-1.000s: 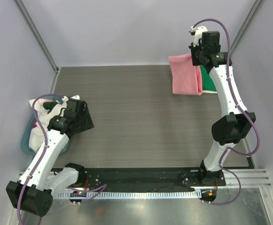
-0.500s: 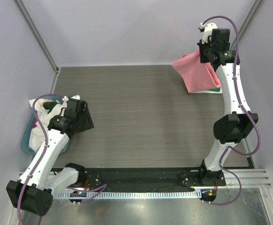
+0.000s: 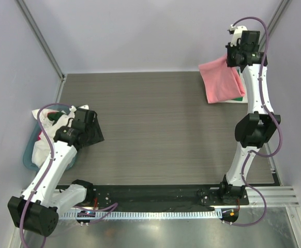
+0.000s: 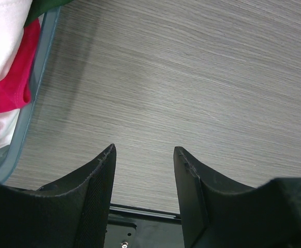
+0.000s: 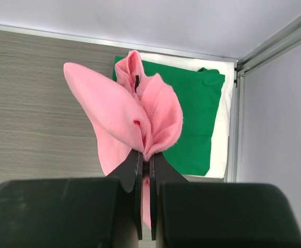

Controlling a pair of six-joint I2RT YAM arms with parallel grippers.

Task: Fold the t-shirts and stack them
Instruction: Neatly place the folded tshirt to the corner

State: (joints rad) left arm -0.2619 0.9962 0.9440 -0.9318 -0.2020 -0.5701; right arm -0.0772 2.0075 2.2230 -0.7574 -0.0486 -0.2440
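While the right gripper (image 5: 146,155) is pinched narrowly shut on a bunched fold of the salmon-pink t-shirt (image 5: 124,113), a small dark neck label (image 5: 137,82) shows in the cloth's upper crease, too small to read. Seen from above, the shirt hangs from that claw over the table's (image 3: 150,119) far right corner, its long axis running from the gripper toward the near edge and slanting slightly left. Beneath it a green t-shirt (image 5: 192,119) lies flat on a white one (image 5: 224,124). The left gripper (image 4: 144,155) hovers with its jaws parted halfway over bare wood, beside the teal tub (image 4: 36,88) holding red (image 4: 11,88) and white cloth (image 4: 3,36).
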